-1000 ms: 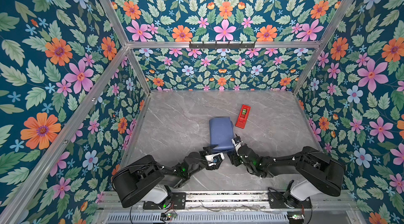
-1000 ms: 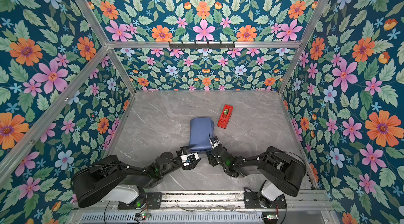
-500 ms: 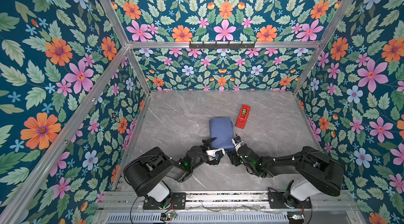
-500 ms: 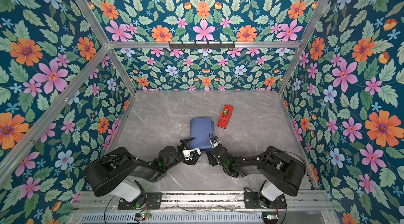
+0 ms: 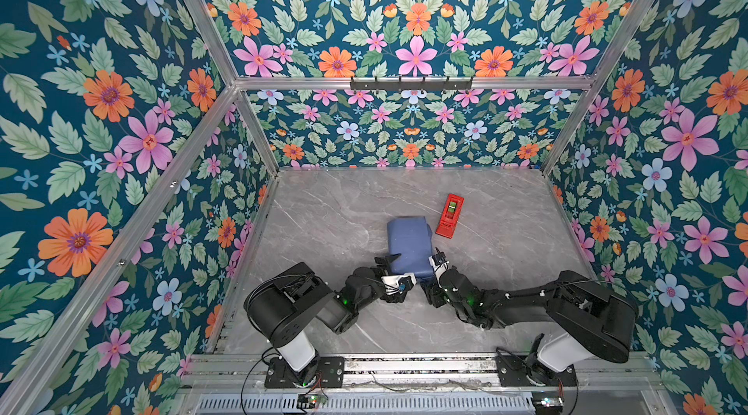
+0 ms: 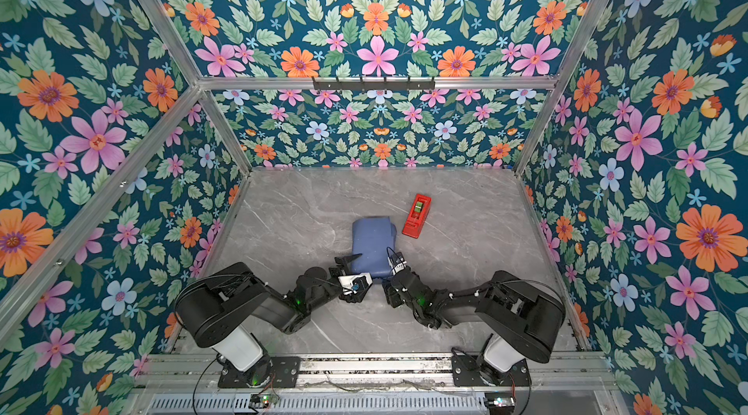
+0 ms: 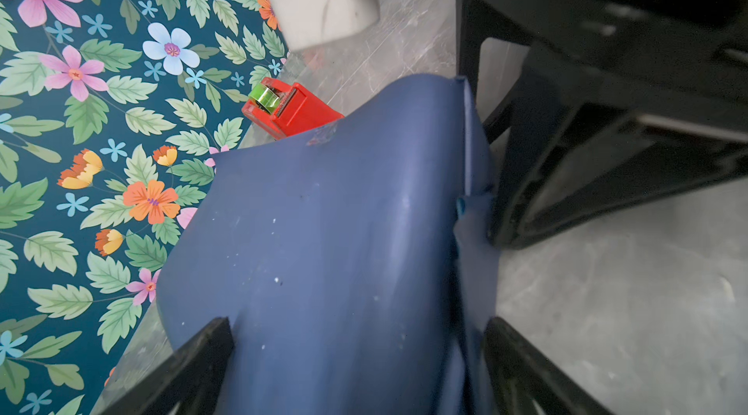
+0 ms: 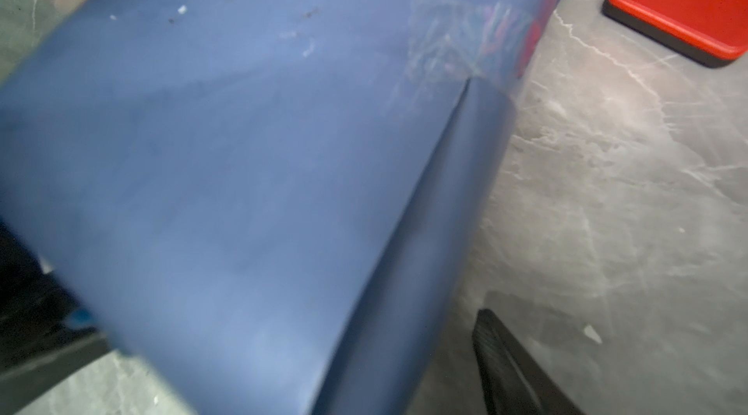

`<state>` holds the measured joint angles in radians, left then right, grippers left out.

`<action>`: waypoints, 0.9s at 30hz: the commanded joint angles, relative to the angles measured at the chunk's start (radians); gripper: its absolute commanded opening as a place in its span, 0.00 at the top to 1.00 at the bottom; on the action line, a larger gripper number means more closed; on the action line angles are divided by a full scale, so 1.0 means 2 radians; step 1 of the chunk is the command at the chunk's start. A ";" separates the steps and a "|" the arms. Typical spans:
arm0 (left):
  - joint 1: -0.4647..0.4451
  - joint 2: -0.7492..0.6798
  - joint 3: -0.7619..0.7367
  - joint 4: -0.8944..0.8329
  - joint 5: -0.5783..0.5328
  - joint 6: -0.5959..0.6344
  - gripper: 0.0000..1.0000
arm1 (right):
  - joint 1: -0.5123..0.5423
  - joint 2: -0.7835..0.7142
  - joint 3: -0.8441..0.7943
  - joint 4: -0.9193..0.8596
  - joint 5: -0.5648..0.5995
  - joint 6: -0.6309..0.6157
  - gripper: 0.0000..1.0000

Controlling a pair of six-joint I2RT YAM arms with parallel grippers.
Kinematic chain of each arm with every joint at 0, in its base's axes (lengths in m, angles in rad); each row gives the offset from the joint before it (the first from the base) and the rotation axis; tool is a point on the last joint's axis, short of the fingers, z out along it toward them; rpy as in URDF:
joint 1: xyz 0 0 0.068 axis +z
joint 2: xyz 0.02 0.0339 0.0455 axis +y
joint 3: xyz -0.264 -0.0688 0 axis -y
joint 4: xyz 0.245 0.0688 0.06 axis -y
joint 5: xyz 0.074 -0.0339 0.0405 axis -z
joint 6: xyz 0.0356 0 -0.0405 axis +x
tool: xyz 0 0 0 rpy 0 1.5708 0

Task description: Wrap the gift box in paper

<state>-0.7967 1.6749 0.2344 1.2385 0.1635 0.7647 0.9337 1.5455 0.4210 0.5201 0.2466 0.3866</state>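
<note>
The work stood late in the wrap. The matte slate-blue paper (image 5: 406,245) already enclosed the flat rectangular gift box on every side the cameras showed. No bare box surface showed anywhere, so I judged the box to be fully inside. The step in hand looked like closing the near end of the parcel.

The parcel lay flat in the middle of the grey marble-patterned tabletop (image 5: 324,210), close in front of the 2 arms. The narrow red plastic tape dispenser (image 5: 449,216) lay just beside its far right corner, apart from it.

The left gripper (image 7: 356,336) was spread wide, its black fingers (image 7: 202,352) straddling the near end of the parcel without a visible pinch. The right gripper (image 5: 433,271) sat at the near right corner. Only 1 of its fingers showed in the right wrist view, clear of the paper over the table, so I could not tell whether it held anything.

The paper was smooth on top with rounded, slightly puffed edges. A strip of clear tape (image 8: 457,40) crossed a seam, and a loose fold stood up along the right side. The next move probably called for pressing that loose fold flat against the box and holding it there for taping, without dragging the parcel.
</note>
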 commanded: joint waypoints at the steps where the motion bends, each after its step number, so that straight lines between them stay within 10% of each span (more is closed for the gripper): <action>1: 0.002 0.008 0.004 0.021 0.010 0.001 0.03 | -0.001 0.000 0.003 0.008 0.011 0.004 0.35; 27: 0.017 0.025 0.006 0.029 0.026 -0.015 0.16 | -0.021 -0.039 0.018 -0.004 -0.015 0.017 0.28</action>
<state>-0.7635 1.7245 0.2424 1.3037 0.2043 0.7391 0.8928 1.4776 0.4446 0.5114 0.2268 0.4007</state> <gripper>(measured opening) 0.840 0.720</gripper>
